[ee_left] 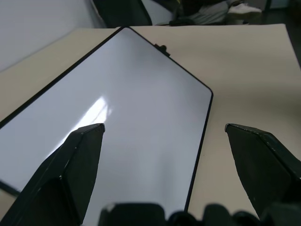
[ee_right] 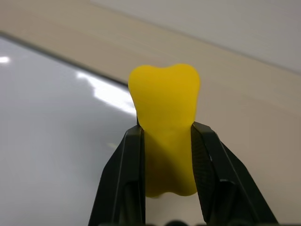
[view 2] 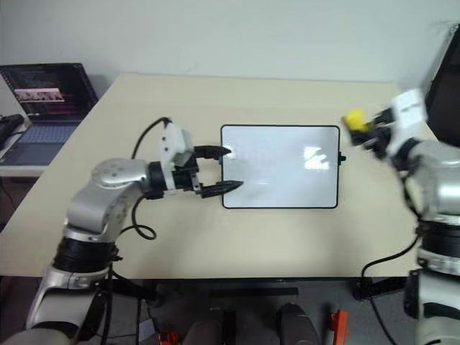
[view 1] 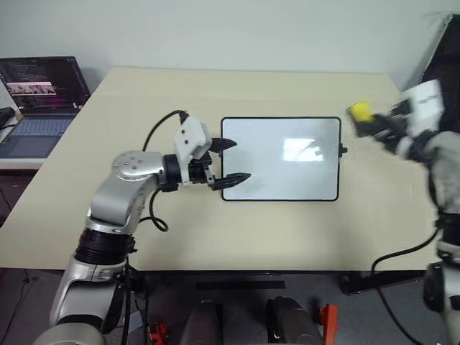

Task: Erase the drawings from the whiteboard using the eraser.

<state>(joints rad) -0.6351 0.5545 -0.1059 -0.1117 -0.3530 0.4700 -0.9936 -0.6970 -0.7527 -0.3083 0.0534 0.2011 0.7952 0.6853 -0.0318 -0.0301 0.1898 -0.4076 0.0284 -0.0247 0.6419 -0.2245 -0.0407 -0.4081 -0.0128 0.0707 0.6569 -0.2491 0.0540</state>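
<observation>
Yellow eraser (ee_right: 163,117) beyond whiteboard (view 1: 280,159) edge.

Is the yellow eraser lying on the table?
No, the right pincer holds the eraser squeezed between its two black fingers.

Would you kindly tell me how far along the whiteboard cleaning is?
Done: the whiteboard looks clean, with no drawings visible, just glare. In hand: the right claw is shut on the eraser, off the board's right edge. The open left claw straddles the board's left edge. Left: maybe only a final check; faint marks could escape these views.
</observation>
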